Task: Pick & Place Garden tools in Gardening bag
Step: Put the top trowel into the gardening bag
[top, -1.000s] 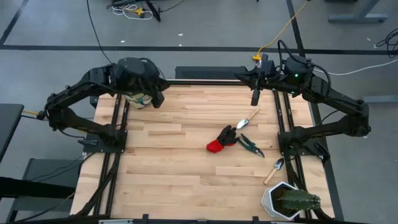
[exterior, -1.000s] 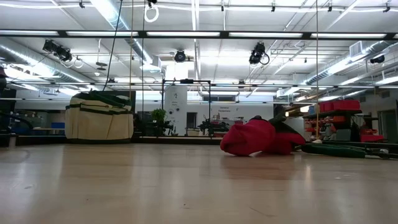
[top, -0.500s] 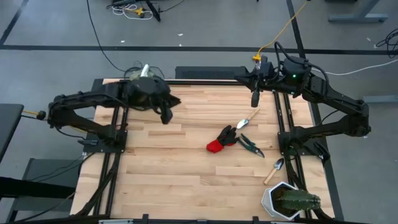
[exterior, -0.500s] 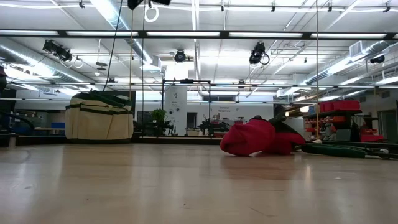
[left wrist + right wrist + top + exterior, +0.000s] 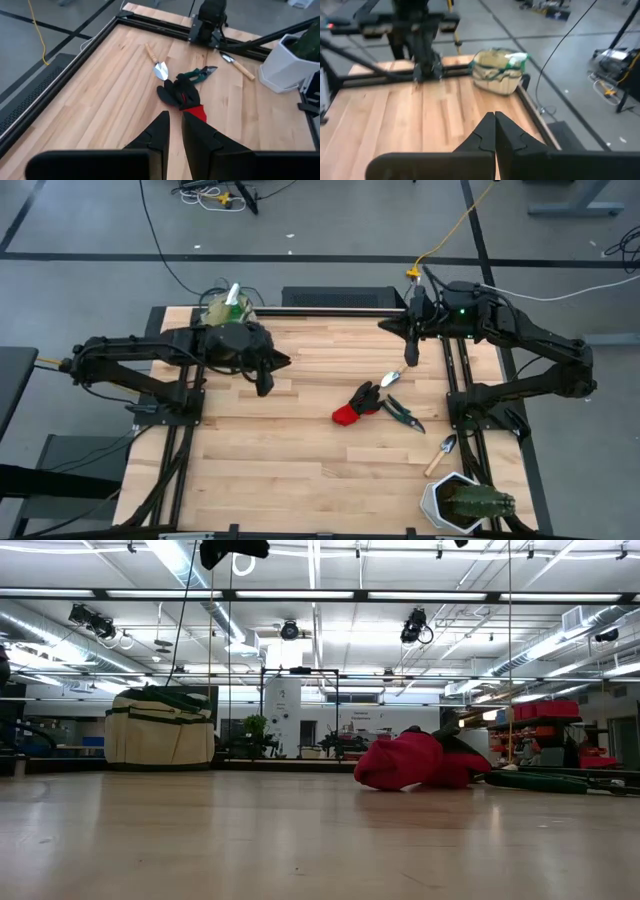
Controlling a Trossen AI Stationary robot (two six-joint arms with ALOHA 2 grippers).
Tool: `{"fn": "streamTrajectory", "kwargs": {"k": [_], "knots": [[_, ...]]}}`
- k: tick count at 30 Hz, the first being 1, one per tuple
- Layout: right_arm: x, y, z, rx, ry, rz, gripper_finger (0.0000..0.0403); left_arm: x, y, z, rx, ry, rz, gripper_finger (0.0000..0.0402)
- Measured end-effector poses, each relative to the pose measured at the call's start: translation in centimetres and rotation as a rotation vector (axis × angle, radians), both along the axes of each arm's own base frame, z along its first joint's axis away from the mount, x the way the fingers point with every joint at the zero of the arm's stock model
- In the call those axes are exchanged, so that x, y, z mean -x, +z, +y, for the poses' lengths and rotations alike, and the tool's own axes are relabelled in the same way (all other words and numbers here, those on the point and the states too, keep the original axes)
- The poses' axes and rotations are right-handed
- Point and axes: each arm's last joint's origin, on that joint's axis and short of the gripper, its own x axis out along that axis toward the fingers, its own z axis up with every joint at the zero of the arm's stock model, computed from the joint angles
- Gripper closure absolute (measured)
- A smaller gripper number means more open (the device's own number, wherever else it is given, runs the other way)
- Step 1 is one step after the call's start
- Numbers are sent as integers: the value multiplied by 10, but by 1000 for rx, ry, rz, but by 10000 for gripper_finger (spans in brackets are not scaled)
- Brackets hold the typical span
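The beige gardening bag [image 5: 222, 311] [image 5: 496, 71] stands on its base at the table's far left corner; a green spray bottle [image 5: 233, 293] [image 5: 516, 59] sticks up out of it. A red-and-black glove [image 5: 355, 404] [image 5: 184, 96], dark-handled shears [image 5: 403, 413] [image 5: 198, 75] and a wooden-handled trowel [image 5: 398, 370] [image 5: 155, 62] lie flat right of the middle. A second trowel [image 5: 441, 452] lies near the right rail. My left gripper [image 5: 265, 385] [image 5: 176, 120] hangs between bag and glove, open by a narrow gap, with nothing in it. My right gripper [image 5: 410, 358] [image 5: 494, 116] is shut and holds nothing, above the first trowel's far end.
A white pot with a green cactus [image 5: 460, 502] [image 5: 292, 52] stands at the near right corner. Black frame rails [image 5: 190, 380] run along the left and right sides of the wooden top. The near left half of the table [image 5: 270, 470] shows bare wood.
My left gripper has come away from above the bag, going down and toward the table's middle and near edge; the bag with the spray bottle in it now shows uncovered. My right gripper has tipped its fingers downward, staying near the far right.
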Motion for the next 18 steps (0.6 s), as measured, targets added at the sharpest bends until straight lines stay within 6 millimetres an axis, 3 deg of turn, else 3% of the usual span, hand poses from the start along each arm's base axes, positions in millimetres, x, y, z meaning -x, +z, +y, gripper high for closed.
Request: {"fn": "streamTrajectory", "kwargs": {"k": [11, 18], "knots": [[4, -13, 12, -31, 48, 142, 403, 42, 21, -2, -17, 1, -116, 349], [6, -20, 12, -29, 18, 206, 403, 57, 29, -1, -27, 25, -166, 349]]}}
